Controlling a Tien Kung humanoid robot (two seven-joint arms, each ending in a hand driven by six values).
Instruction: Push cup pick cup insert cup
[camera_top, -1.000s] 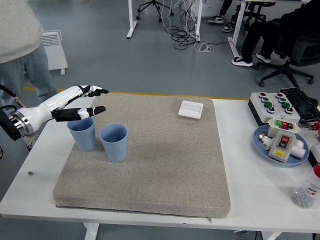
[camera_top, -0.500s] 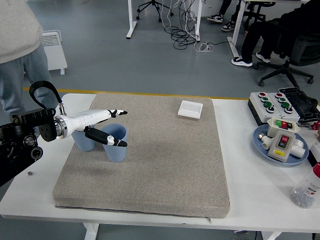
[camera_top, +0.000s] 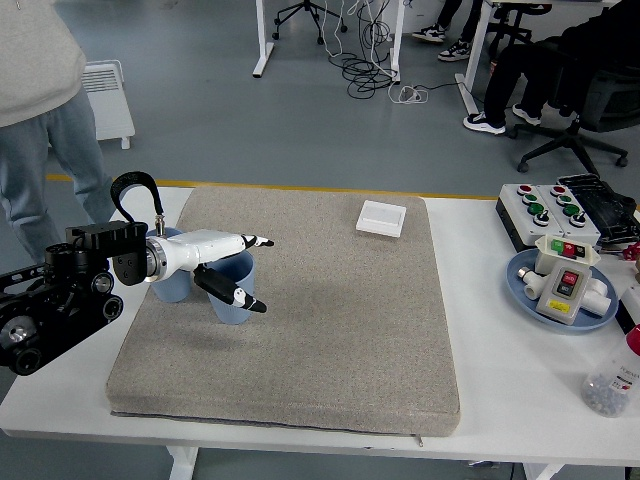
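Observation:
Two light blue ribbed cups stand side by side at the left of the grey mat. My left arm partly covers the left cup. The right cup stands just beside it. My left hand reaches in from the left over the right cup. Its long fingers stretch past the cup's far rim. The thumb lies across its near side. The hand is open and spread around the cup's top, not closed on it. My right arm is out of view.
A small white square box lies at the mat's far edge. At the right are a button box, a blue plate with switch units and a clear bottle. A person stands at the far left.
My left arm has swung in to the right. The hand went from above the left cup to straddling the right cup, and the black forearm now shows at the table's left edge.

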